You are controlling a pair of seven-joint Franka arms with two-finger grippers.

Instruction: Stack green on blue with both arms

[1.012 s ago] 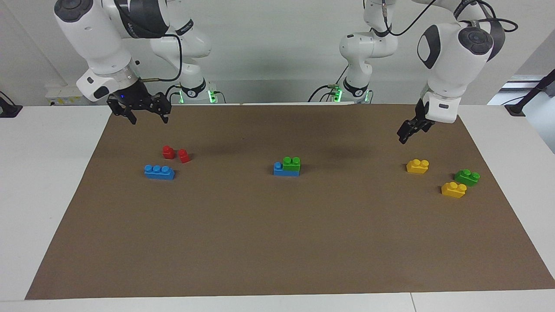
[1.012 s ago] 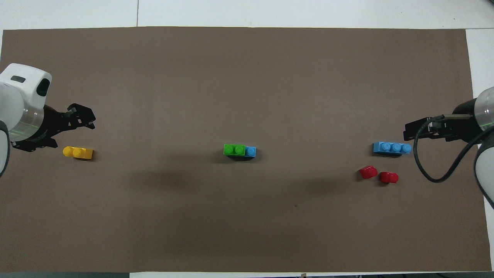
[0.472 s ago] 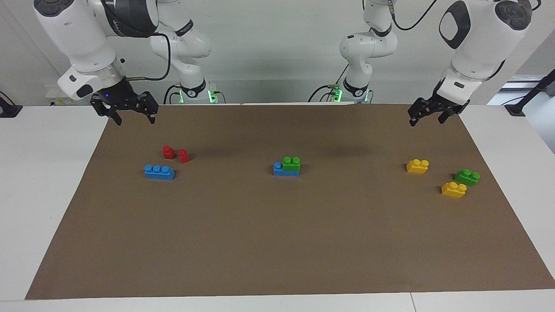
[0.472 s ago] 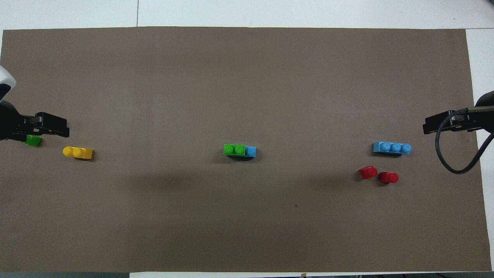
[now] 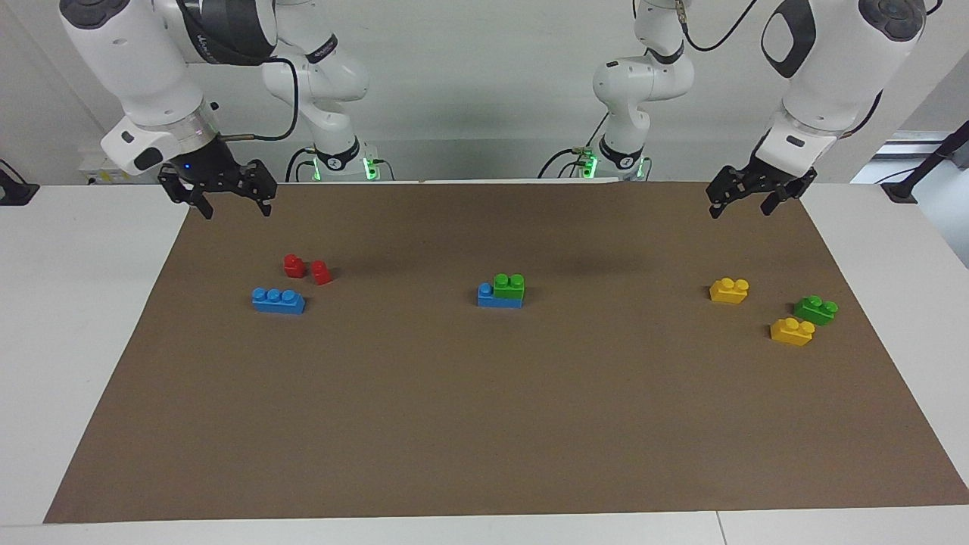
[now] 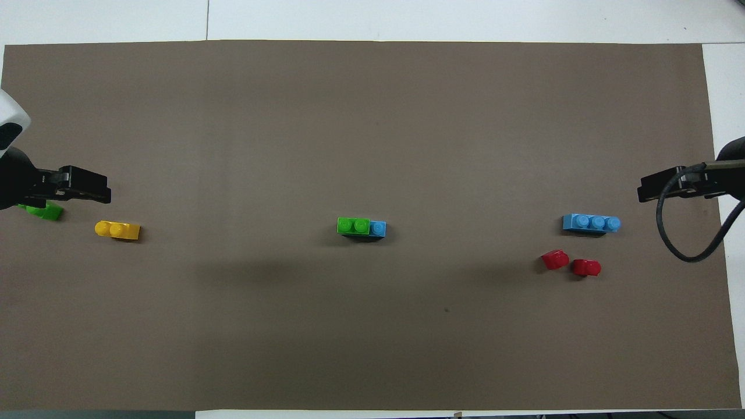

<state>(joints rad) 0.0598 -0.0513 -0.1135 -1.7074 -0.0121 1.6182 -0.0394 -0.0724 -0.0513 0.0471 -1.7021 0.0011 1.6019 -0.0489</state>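
Both end effectors hang in the air with fingers spread, gripping nothing. The left end effector point(image 5: 741, 199) is over the left arm's end of the table point(image 5: 484, 424), the right end effector point(image 5: 233, 200) over the right arm's end. Between them, well apart from both, a green two-stud brick point(image 5: 509, 285) sits stacked on a blue three-stud brick point(image 5: 490, 298). A spare green brick point(image 5: 815, 309) lies near the left end effector, a spare blue brick point(image 5: 278, 300) near the right one.

Bright even overhead light, soft blurred shadows on the brown mat point(image 5: 484, 424), sharp focus, no glare
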